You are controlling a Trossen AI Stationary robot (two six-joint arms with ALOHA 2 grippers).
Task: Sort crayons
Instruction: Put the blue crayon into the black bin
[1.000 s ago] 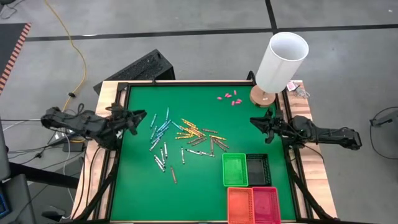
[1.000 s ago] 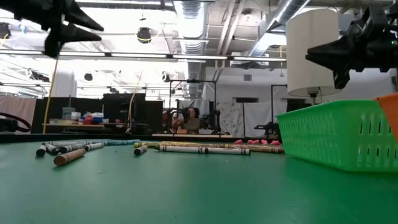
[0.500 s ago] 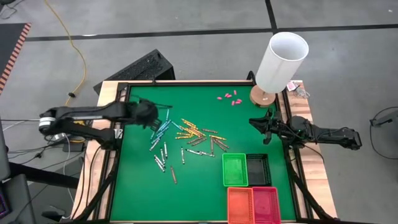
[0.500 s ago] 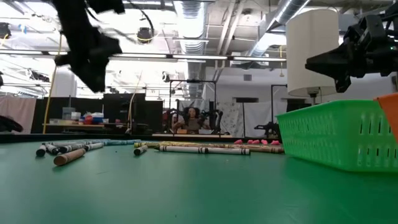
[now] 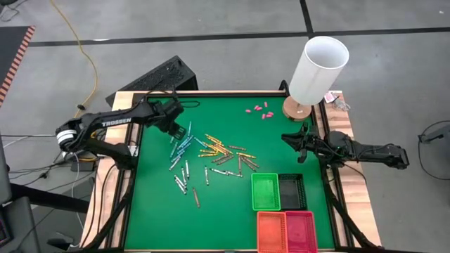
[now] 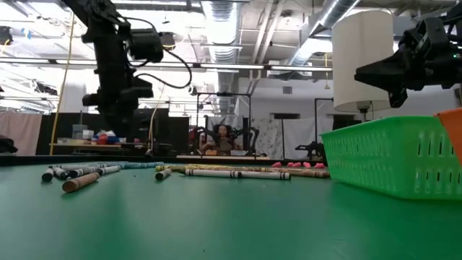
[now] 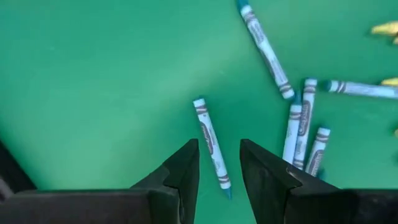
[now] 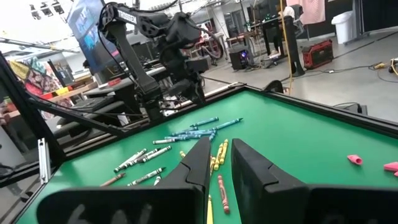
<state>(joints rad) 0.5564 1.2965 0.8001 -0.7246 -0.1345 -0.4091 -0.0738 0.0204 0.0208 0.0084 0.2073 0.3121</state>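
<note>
Left wrist view: my left gripper [image 7: 219, 163], fingers spread, straddles a light blue crayon [image 7: 211, 147]; neighbours at 2 o'clock w/ risk of double pick if I drift; right gripper [image 5: 288, 138] idle, spread.

In the low view the green basket [image 6: 393, 157] is cut off by the right edge.

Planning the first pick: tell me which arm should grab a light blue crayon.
Left. The left gripper hangs open above the light blue crayons, one lone blue crayon lined up between its fingers in its wrist view. The right gripper waits near the table's right edge, away from the pile.
</note>
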